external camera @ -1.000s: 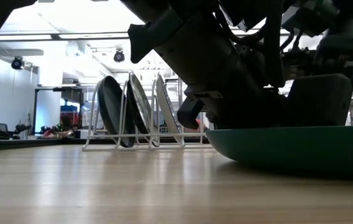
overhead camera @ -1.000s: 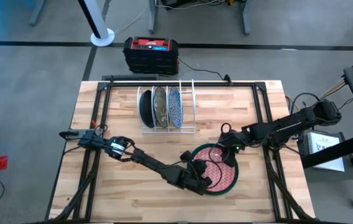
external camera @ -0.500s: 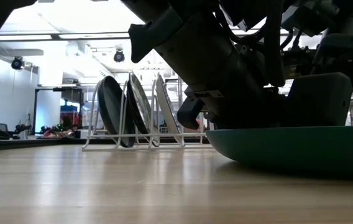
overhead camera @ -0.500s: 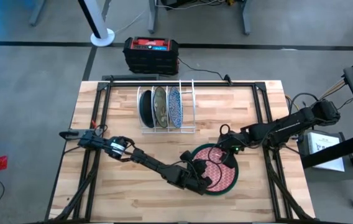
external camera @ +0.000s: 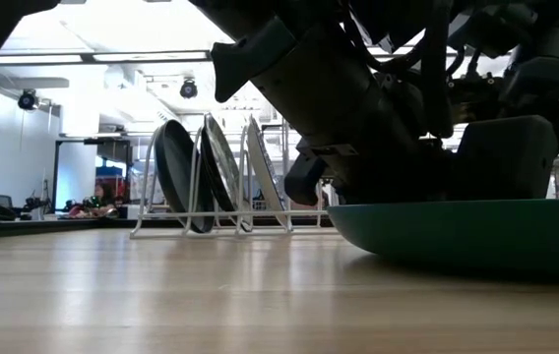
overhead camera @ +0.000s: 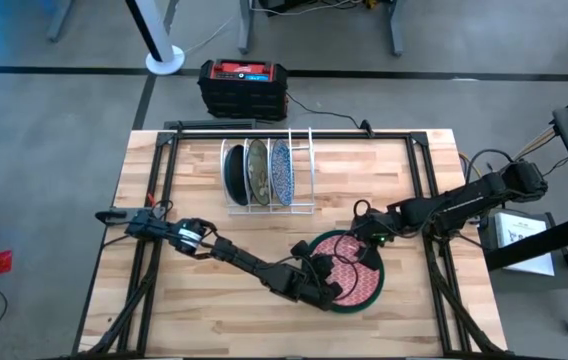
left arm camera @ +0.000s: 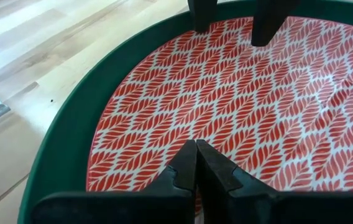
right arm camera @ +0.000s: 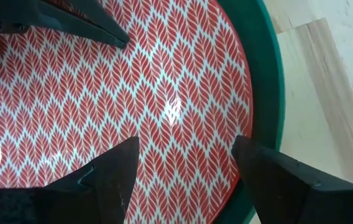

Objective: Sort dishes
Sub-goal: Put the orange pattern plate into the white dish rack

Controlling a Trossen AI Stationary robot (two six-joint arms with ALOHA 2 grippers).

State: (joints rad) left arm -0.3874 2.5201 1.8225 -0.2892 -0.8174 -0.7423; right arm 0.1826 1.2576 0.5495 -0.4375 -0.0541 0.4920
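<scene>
A red-and-white leaf-patterned plate [overhead camera: 361,283] lies face up inside a wide green rim [left arm camera: 71,143] on the table's near right; I cannot tell whether this is one plate or two stacked. My left gripper [left arm camera: 196,149] is shut, its tips over the patterned face near the plate's left side [overhead camera: 329,287]. My right gripper [right arm camera: 186,146] is open over the plate's far part [overhead camera: 362,248], its fingers spread above the pattern. A dark teal plate [overhead camera: 233,175], an olive plate [overhead camera: 257,172] and a blue-and-white plate [overhead camera: 281,172] stand on edge in the white wire rack [overhead camera: 306,170]. My left gripper points its shut fingertips [left arm camera: 189,155] slanting down at the patterned face [left arm camera: 164,155] from the table's left. I cannot tell whether they touch it. The plate lies flat on the table.
The rack stands at the table's far middle, with free slots on its right side. A black and red box [overhead camera: 244,85] sits on the floor beyond the far edge. Bare wood lies to the left of the plate and along the near edge.
My left gripper has not moved. The plate and my right gripper have stayed where they were.
</scene>
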